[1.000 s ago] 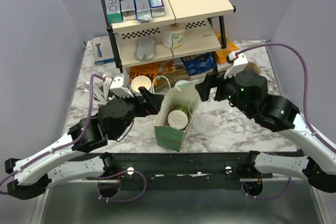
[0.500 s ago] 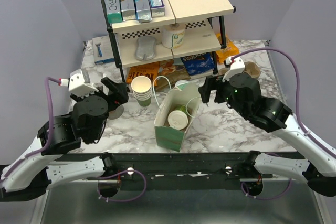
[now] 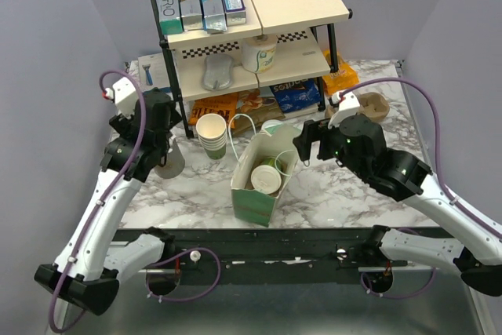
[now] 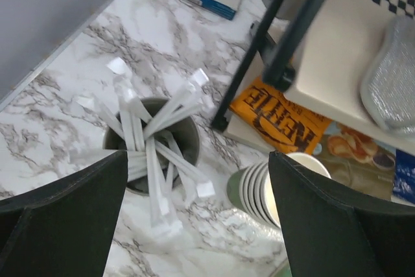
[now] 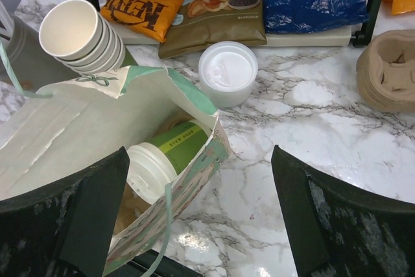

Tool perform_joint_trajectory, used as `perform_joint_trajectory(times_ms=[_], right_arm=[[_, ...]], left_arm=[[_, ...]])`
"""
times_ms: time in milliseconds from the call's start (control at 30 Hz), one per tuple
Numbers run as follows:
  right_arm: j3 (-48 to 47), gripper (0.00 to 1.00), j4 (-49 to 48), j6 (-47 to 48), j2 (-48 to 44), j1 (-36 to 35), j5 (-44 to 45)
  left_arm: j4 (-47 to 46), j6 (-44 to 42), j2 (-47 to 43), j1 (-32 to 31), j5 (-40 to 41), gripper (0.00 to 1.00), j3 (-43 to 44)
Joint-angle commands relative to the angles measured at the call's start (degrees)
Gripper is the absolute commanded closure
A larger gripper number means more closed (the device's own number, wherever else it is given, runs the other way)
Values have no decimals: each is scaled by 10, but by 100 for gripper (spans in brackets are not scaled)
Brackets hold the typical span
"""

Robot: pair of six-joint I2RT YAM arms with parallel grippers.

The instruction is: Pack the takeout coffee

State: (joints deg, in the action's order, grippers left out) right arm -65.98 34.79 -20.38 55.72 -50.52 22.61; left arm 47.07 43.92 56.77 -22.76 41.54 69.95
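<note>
right gripper (image 5: 204,218) and left gripper (image 4: 201,218) both spread wide, holding nothing
takeout coffee (image 5: 175,144) lies on its side inside the green paper bag (image 5: 65,128) beneath the right gripper, base hidden by the bag wall; straw cup (image 4: 188,131) under the left.

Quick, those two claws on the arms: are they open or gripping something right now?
Left gripper: open, holding nothing.
Right gripper: open, holding nothing.
</note>
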Motion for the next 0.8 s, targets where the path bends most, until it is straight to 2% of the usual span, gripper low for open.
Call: perform_joint_trajectory(times_ms=[0,100,167,367,500,767], right_arm=[[14,0,-14,5,-12,2,-8],[19,0,-16,11,-13,2,-9],[23,0,-16,12,-14,2,-5],[32,0,-15,11,-13,2,6],[31,0,-13,11,-9,2,11],[31,0,-14,10,1,2,10]], left_arm=[[-75,-21,9,104,-117,14,-14],[-100,-13,32,146,-146,21,-32],[-103,-8,40,161,-134,25,-39],[-76,-9,58,206,-112,29,-47],[-96,-13,62,218,-142,30,-68],[-108,-9,76,223,-162,58,-70]])
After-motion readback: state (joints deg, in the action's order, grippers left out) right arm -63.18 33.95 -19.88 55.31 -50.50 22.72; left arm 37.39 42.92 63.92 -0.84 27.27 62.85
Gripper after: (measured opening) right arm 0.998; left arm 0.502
